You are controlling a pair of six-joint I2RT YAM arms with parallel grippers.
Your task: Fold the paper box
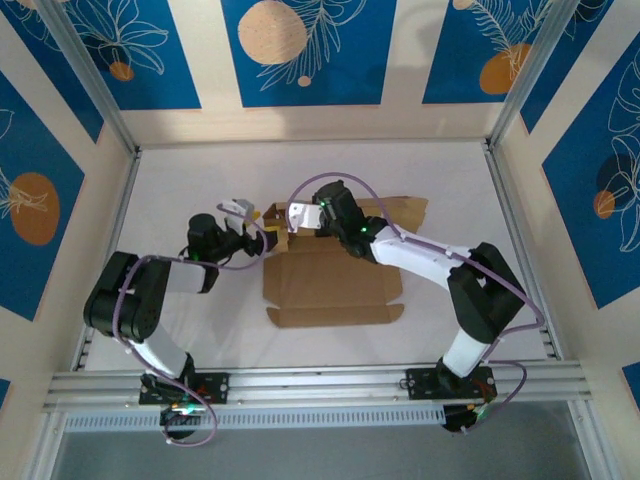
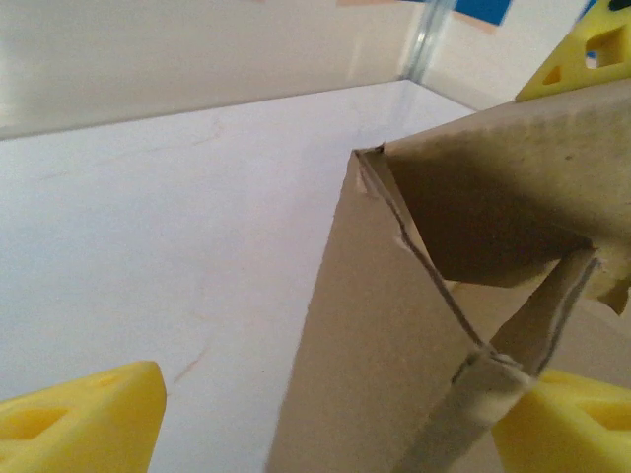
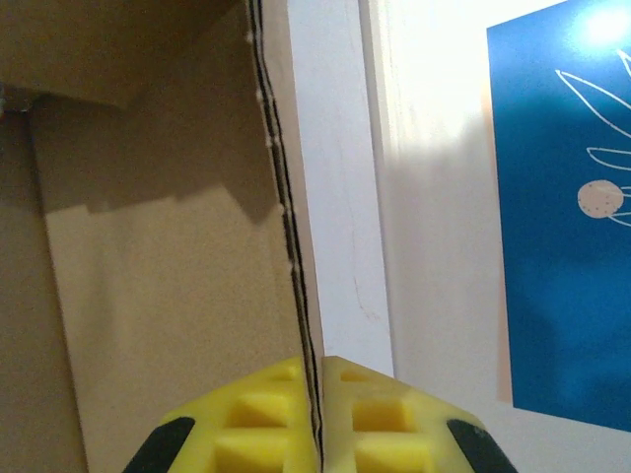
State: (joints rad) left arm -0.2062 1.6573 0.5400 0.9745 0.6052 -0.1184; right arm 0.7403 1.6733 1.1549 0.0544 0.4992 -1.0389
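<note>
At mid-table, the paper box (image 1: 330,285) lies part-folded, with its far wall upright. The right gripper (image 3: 317,399) pinches that wall's edge, and the left gripper (image 1: 266,230) gapes around the left corner. The next move probably calls for tucking the corner flap inward.

From my screen the box (image 1: 330,275) is plain brown cardboard on a white table (image 1: 200,180). The wall panels (image 1: 300,50) are deep blue with white leaf outlines and orange-tan circles, with cream strips between. Finger pads (image 3: 266,424) bright yellow, arms (image 1: 420,255) white and black, cables (image 1: 330,179) purple.
</note>
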